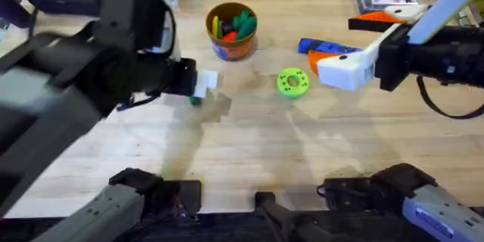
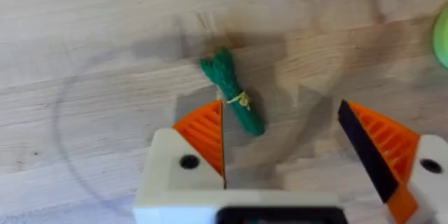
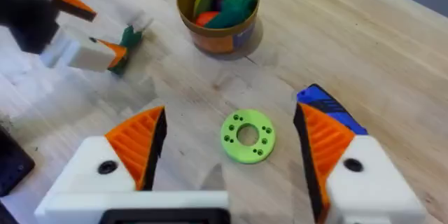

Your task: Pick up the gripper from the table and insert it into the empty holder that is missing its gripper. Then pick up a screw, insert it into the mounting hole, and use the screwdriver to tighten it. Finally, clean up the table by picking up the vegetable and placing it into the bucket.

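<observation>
My left pincer [image 2: 283,147] stands wide open over bare tabletop [image 1: 249,151], with the vegetable [image 2: 233,94] just off the tip of one finger and free room across to the other. Between the vegetable and the bucket [image 1: 231,30] I see open wood. The green disc [image 1: 293,82] and screwdriver [image 1: 327,46] crowd the stretch under my right pincer [image 3: 227,147].

Overhead camera sits above the arm bases, looking down and forward over the counter [image 1: 249,166]; the left arm rises close beneath it, large and blurred at frame left. Left wrist camera looks almost straight down from close range at the vegetable [image 2: 233,92] on the wood. Right wrist camera looks obliquely from farther off, sharing the bucket [image 3: 217,10] and green disc [image 3: 247,136] with the overhead view.
</observation>
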Tool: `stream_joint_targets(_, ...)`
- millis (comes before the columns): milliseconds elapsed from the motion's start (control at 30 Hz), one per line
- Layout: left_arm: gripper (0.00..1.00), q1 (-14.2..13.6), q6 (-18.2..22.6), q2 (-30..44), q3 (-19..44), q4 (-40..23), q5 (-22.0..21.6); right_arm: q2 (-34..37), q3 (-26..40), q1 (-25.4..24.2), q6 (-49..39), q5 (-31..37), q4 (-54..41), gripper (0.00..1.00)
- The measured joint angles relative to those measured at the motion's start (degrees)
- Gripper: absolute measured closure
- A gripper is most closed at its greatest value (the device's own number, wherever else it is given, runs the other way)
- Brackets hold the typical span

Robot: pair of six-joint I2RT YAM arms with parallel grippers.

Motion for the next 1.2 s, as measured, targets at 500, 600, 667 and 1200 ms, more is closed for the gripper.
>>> stream_joint_targets(500, 0.015, 0.0, -23.8, 18.9, 1.5, 2.8, -5.8, 0.1, 0.0, 0.0, 0.0, 0.0, 0.0, 0.007)
stream_joint_targets(600, 0.015, 0.0, -26.5, 20.8, 1.5, 3.4, -5.9, 0.1, 0.0, 0.0, 0.0, 0.0, 0.0, 0.008)
stream_joint_targets(667, 0.015, 0.0, -27.5, 21.8, 1.5, 3.7, -6.0, 0.1, 0.0, 0.0, 0.0, 0.0, 0.0, 0.008)
stream_joint_targets(1200, 0.980, 0.0, -29.5, 24.6, 2.5, 2.7, -6.6, 0.1, 0.0, 0.0, 0.0, 0.0, 0.0, 0.007)
